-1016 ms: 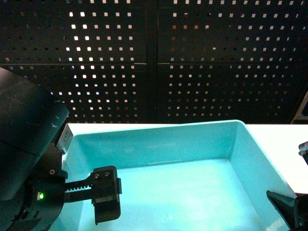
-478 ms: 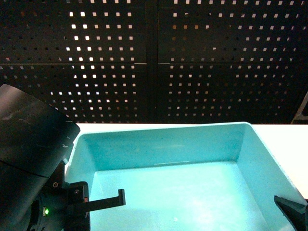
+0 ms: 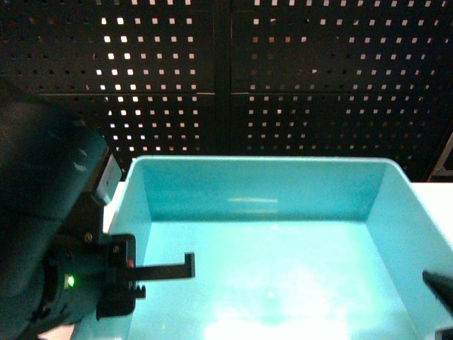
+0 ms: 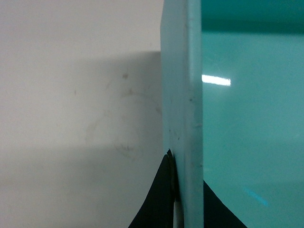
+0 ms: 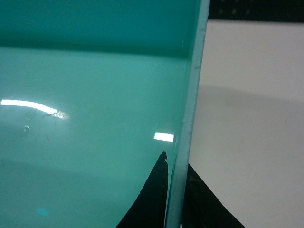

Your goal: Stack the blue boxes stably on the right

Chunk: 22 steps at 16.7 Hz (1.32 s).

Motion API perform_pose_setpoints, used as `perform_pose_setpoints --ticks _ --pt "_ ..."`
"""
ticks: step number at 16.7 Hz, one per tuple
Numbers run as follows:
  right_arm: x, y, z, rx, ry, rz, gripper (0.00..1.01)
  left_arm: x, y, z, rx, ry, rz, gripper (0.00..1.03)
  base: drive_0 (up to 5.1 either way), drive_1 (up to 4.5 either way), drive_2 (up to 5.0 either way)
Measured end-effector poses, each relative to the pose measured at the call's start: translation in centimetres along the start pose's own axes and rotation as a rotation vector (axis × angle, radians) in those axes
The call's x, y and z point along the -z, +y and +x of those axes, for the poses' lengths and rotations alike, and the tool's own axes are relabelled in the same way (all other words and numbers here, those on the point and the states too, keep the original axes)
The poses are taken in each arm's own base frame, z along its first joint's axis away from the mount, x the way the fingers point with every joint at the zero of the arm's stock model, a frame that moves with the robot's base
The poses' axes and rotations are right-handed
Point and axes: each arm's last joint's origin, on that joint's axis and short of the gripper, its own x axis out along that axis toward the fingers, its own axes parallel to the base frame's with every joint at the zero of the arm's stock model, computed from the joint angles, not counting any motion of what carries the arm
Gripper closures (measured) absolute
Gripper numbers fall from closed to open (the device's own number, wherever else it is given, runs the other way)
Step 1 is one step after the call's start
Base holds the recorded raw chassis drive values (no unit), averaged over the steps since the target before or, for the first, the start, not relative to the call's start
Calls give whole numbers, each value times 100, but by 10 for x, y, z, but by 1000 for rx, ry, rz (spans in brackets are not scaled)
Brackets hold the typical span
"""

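Risen higher and larger in the head view: blue box (image 3: 283, 212), now filling the lower centre above the white worktop (image 4: 71, 95). Left tool (image 4: 186, 199) clamped astride its left wall, right tool (image 5: 176, 194) pinching the right rim.

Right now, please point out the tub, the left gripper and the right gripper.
tub (image 3: 262, 188): head view, far inner wall.
left gripper (image 4: 187, 209): left wrist view, astride the tub's wall.
right gripper (image 5: 175, 199): right wrist view, astride the wall.

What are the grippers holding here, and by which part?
Both hold the turquoise tub: left gripper pinches its left wall, right gripper its right wall.
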Motion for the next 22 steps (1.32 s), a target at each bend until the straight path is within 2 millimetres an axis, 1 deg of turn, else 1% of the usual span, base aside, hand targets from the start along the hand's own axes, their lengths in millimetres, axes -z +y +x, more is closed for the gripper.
perform_pose_setpoints --ticks 2,5,6,8,9,10,11,19,22 --pt "-48 0 -5 3 -136 -4 94 -39 1 -15 47 -139 13 101 0 0 0" --pt "-105 3 -24 21 -287 -8 94 -84 -3 -43 104 -330 41 101 0 0 0" --pt "-119 3 -29 27 -324 -11 94 -94 -4 -51 118 -371 48 101 0 0 0" --pt "-163 1 -45 47 -432 -14 94 -131 -7 -81 178 -515 60 101 0 0 0" --pt "-181 1 -54 46 -479 -16 94 -144 -9 -94 199 -569 64 101 0 0 0" --pt "-194 1 -63 46 -525 -19 94 -154 -10 -106 210 -622 69 101 0 0 0" --pt "-206 3 -74 43 -574 -28 94 -163 -10 -120 226 -729 115 101 0 0 0" --pt "-205 3 -72 43 -563 -25 94 -162 -10 -119 220 -725 135 101 0 0 0" --pt "-204 3 -72 44 -562 -25 94 -162 -10 -119 220 -727 136 101 -200 -200 -200"
